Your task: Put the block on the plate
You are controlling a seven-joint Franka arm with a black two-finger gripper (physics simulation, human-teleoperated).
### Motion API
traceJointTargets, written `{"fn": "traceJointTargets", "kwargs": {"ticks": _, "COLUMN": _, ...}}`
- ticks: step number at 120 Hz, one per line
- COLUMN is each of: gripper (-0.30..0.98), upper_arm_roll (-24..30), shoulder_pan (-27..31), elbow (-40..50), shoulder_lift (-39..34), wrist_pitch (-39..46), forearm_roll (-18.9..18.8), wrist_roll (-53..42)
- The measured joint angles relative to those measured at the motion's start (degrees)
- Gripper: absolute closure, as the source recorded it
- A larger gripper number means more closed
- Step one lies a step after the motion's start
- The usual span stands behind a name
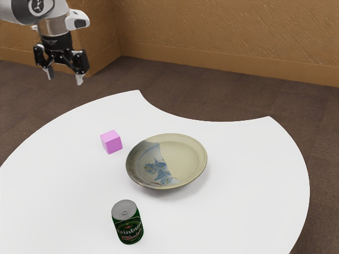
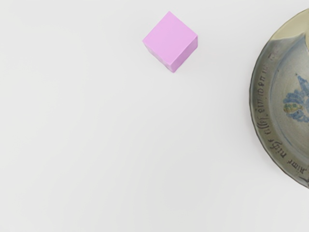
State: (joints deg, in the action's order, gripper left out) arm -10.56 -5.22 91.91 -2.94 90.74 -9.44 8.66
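Nearest in the exterior view, the green can [image 1: 127, 222] stands upright on the white surface [image 1: 63, 196], apart from the plate [image 1: 185, 161]; it probably has no part in the job and is best left alone. Beyond it lies the plate, face up, so its shallow hollow can take the block. The pink block [image 1: 111, 142] sits flat on the surface, just beside the plate and not touching it, so it has yet to be lifted and carried over. Farther back, the claw [image 1: 64, 77] hangs in the air with its fingers spread and nothing between them, likely kept high and wide to come down around the block. Behind it are the dark floor [image 1: 228, 95] and the brown wall [image 1: 222, 37].

The exterior view gives the claw's spread and the plate's full round; the wrist view adds the lettering [image 2: 263, 96] along the plate's rim.
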Motion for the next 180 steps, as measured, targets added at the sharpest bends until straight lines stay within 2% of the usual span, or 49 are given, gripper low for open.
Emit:
{"fn": "traceJointTargets", "kwargs": {"ticks": 26, "gripper": 0.00, "upper_arm_roll": 0.0, "shoulder_pan": -2.2, "elbow": 0.6, "shoulder_lift": 1.6, "wrist_pitch": 1.2, "forearm_roll": 0.0, "wrist_roll": 2.0}}
{"fn": "traceJointTargets", "kwargs": {"ticks": 56, "gripper": 0.00, "upper_arm_roll": -0.8, "shoulder_pan": -2.2, "elbow": 9.8, "shoulder_lift": 7.1, "wrist_pitch": 10.9, "forearm_roll": 0.7, "wrist_roll": 5.6}}
{"fn": "traceJointTargets", "kwargs": {"ticks": 78, "gripper": 0.00, "upper_arm_roll": -3.3, "shoulder_pan": -0.3, "elbow": 12.6, "shoulder_lift": 12.4, "wrist_pitch": 18.4, "forearm_roll": 3.1, "wrist_roll": 11.8}}
{"fn": "traceJointTargets", "kwargs": {"ticks": 88, "gripper": 0.00, "upper_arm_roll": -3.8, "shoulder_pan": 0.1, "elbow": 12.7, "shoulder_lift": 15.3, "wrist_pitch": 21.5, "forearm_roll": 5.5, "wrist_roll": 14.7}}
{"fn": "traceJointTargets", "kwargs": {"ticks": 108, "gripper": 0.00, "upper_arm_roll": -5.5, "shoulder_pan": 0.6, "elbow": 10.4, "shoulder_lift": 21.4, "wrist_pitch": 26.4, "forearm_roll": 9.5, "wrist_roll": 19.4}}
{"fn": "traceJointTargets", "kwargs": {"ticks": 145, "gripper": 0.00, "upper_arm_roll": -6.1, "shoulder_pan": 2.0, "elbow": -1.2, "shoulder_lift": 33.1, "wrist_pitch": 30.6, "forearm_roll": 11.0, "wrist_roll": 25.2}}
{"fn": "traceJointTargets", "kwargs": {"ticks": 180, "gripper": 0.00, "upper_arm_roll": -6.2, "shoulder_pan": 3.3, "elbow": -4.7, "shoulder_lift": 38.5, "wrist_pitch": 32.8, "forearm_roll": 14.0, "wrist_roll": 29.3}}
